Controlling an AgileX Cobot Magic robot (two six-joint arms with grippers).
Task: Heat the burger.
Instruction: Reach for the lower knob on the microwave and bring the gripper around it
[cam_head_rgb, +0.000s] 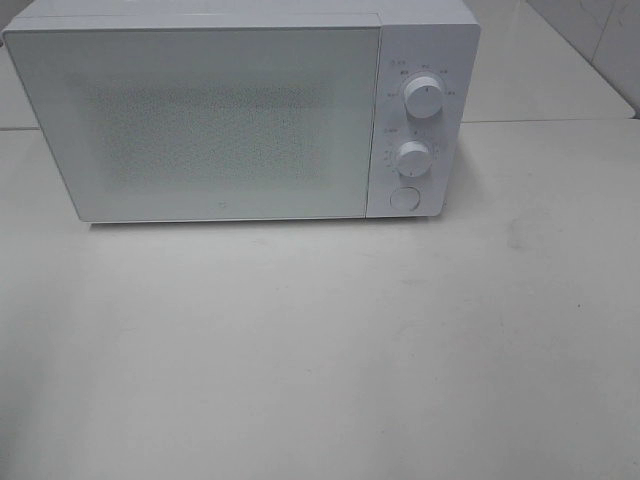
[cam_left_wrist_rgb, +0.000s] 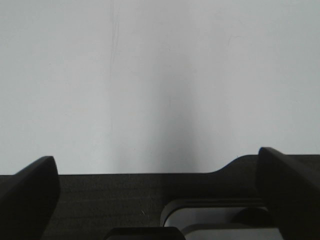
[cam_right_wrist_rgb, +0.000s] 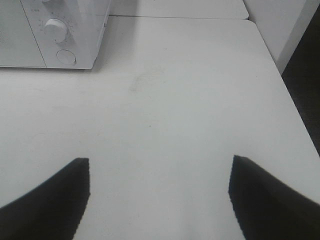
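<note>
The burger is out of view in every frame. A white microwave (cam_head_rgb: 240, 110) stands at the back of the table with its door shut; two round knobs (cam_head_rgb: 424, 97) and a round button sit on its right panel. Neither arm shows in the exterior high view. My left gripper (cam_left_wrist_rgb: 155, 165) is open, its dark fingers (cam_left_wrist_rgb: 30, 192) spread wide over a bare white surface with nothing between them. My right gripper (cam_right_wrist_rgb: 160, 170) is open too, hanging over the table to the right of the microwave (cam_right_wrist_rgb: 55, 32), holding nothing.
The white table (cam_head_rgb: 320, 360) stretches in front of the microwave. In the right wrist view the table's right edge (cam_right_wrist_rgb: 292, 100) drops off to a dark floor, with a white wall behind. A dark base with a rounded opening (cam_left_wrist_rgb: 215, 220) lies under the left gripper.
</note>
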